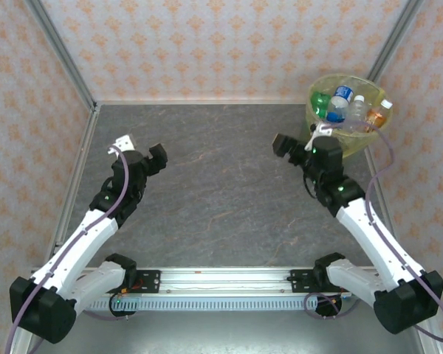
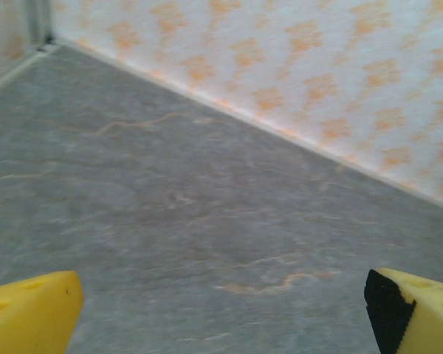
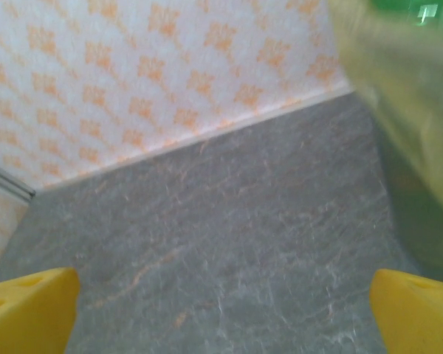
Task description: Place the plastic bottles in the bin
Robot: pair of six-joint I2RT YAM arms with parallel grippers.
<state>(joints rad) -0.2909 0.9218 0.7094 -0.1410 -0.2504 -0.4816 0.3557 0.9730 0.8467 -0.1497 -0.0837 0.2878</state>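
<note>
The bin (image 1: pixel 312 110), a round basket lined with a yellow bag, stands at the table's far right corner. Several plastic bottles lie inside it: a green one (image 1: pixel 321 103), one with a blue label (image 1: pixel 342 94), a clear one (image 1: pixel 356 109) and one with an orange body (image 1: pixel 378 116). My right gripper (image 1: pixel 303 138) hovers open just left of the bin, nothing between its yellow fingers (image 3: pixel 37 306). In the right wrist view the bin's yellow wall (image 3: pixel 399 96) is blurred at the upper right. My left gripper (image 1: pixel 142 148) is open and empty over the table's left side, its fingers (image 2: pixel 33 310) spread above bare tabletop.
The grey marbled table (image 1: pixel 221 192) is walled by patterned panels at the back (image 1: pixel 221 44) and both sides. A metal rail (image 1: pixel 214 280) with both arm bases runs along the near edge. A cable (image 1: pixel 387 158) loops beside the bin.
</note>
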